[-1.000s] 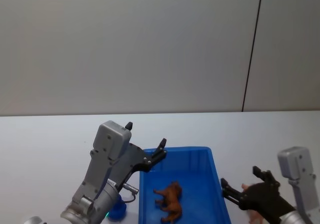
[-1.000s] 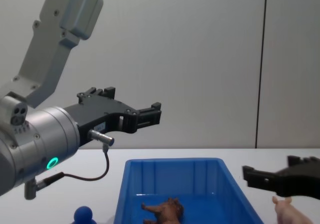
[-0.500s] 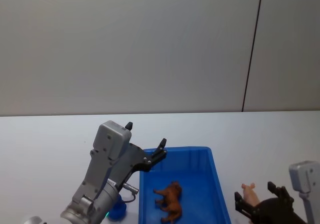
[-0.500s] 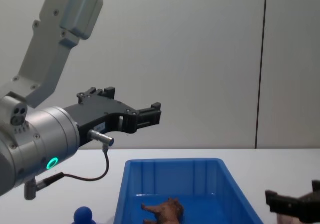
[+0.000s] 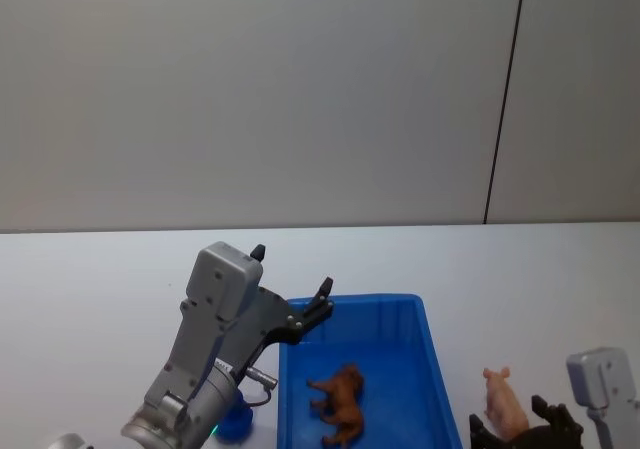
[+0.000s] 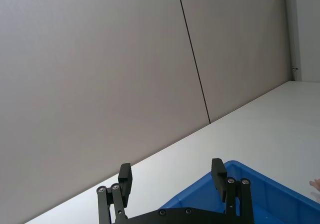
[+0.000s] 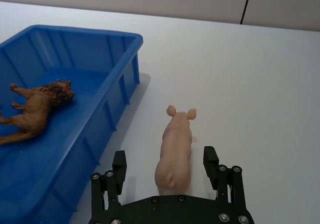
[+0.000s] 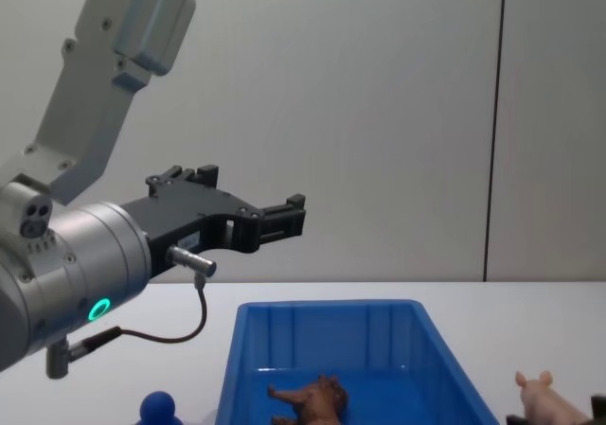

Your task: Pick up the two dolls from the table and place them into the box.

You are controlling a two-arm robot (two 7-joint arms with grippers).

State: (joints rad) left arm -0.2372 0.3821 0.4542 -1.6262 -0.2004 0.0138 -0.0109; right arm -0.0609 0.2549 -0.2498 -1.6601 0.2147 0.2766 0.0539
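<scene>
Lying on the floor of the box [image 5: 425, 319], toward its 6 o'clock end, is the brown doll [image 5: 338, 405], head pointing approx 12 o'clock, clear of the walls. The pink doll [image 5: 502, 401] is outside on the white table [image 5: 90, 279], at 3 o'clock from the brown one. It sits near the box's right wall but apart from it, belly down, ears toward 12 o'clock.

The right gripper [image 7: 164, 157] is at the pink doll's 6 o'clock, low by the table w/ jaws spread wide. One finger sits on each side of the doll's rump w/ a gap on both sides, so nothing is gripped.

The left gripper [image 5: 292, 269] hangs in the air over the box's 10 o'clock corner, well above the rim. Its jaws are also wide apart and empty.

A blue knob [image 5: 233, 424] sits on the table at approx 8 o'clock of the box, just beside its left wall, under the left arm. At 12 o'clock, beyond the table, is a plain grey wall [image 5: 250, 89].
</scene>
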